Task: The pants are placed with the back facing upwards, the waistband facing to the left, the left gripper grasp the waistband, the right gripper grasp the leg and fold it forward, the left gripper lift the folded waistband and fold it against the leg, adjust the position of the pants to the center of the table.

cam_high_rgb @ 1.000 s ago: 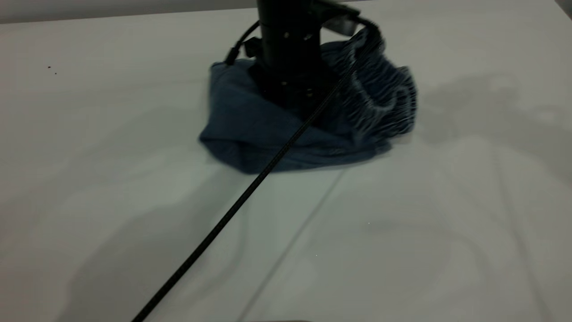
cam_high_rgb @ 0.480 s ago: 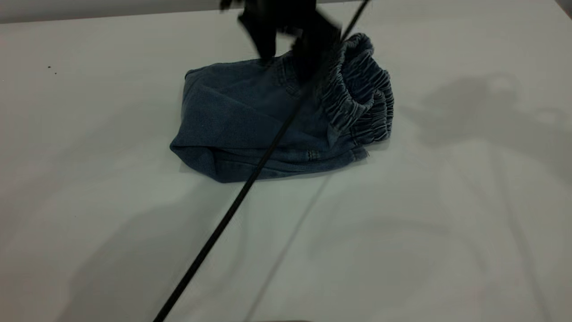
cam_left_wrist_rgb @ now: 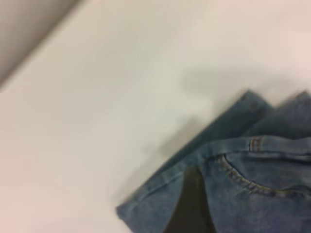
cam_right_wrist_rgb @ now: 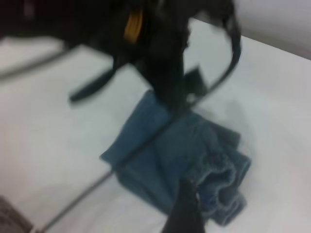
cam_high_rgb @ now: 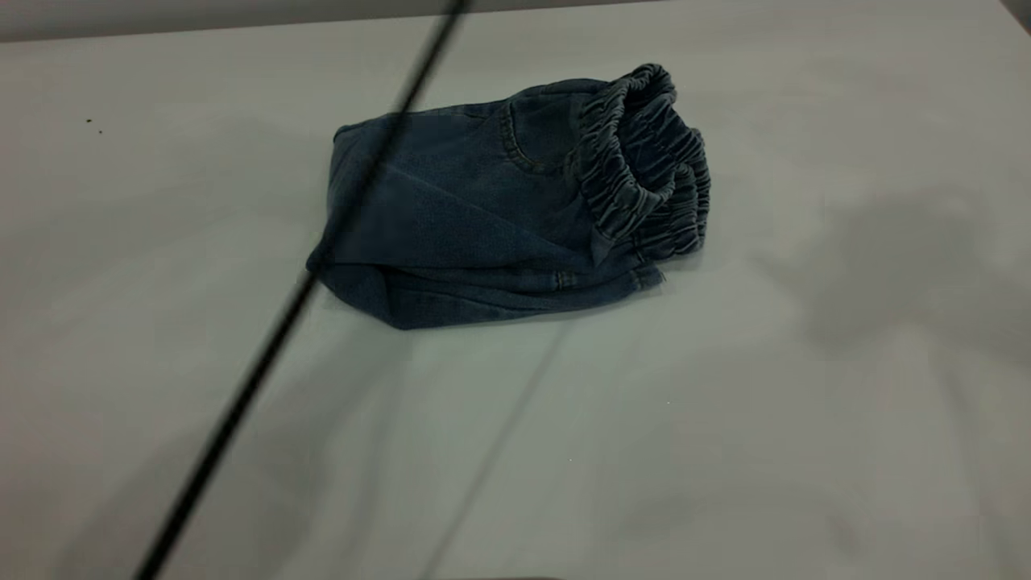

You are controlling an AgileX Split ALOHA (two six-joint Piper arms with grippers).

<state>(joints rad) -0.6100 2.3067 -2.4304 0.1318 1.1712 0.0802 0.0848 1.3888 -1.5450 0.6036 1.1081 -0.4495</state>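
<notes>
The pants (cam_high_rgb: pixel 483 217) lie folded into a compact blue denim bundle on the table (cam_high_rgb: pixel 725 419), back of centre. The gathered waistband (cam_high_rgb: pixel 644 161) is on top at the bundle's right end. The leg is folded inside the layers and cannot be picked out. No gripper shows in the exterior view. My left gripper (cam_left_wrist_rgb: pixel 238 204) hovers above a pocket seam (cam_left_wrist_rgb: pixel 243 182); one dark finger (cam_left_wrist_rgb: pixel 190 199) shows, well apart from the middle, holding nothing. My right gripper (cam_right_wrist_rgb: pixel 218 204) hangs high over the waistband (cam_right_wrist_rgb: pixel 218 177), one finger (cam_right_wrist_rgb: pixel 187 208) showing with nothing against it. The left arm (cam_right_wrist_rgb: pixel 165 63) looms beyond.
A black cable (cam_high_rgb: pixel 266 354) slants across the exterior view, from the top edge down over the pants' left end to the bottom left. A faint shadow of the cable runs along the tabletop in front of the pants. The table's far edge (cam_high_rgb: pixel 242 28) lies behind them.
The left arm has lifted off the pants and gone out of the exterior view. Its cable has swung to the left. The pants were pushed a little to the left and have settled flatter.
</notes>
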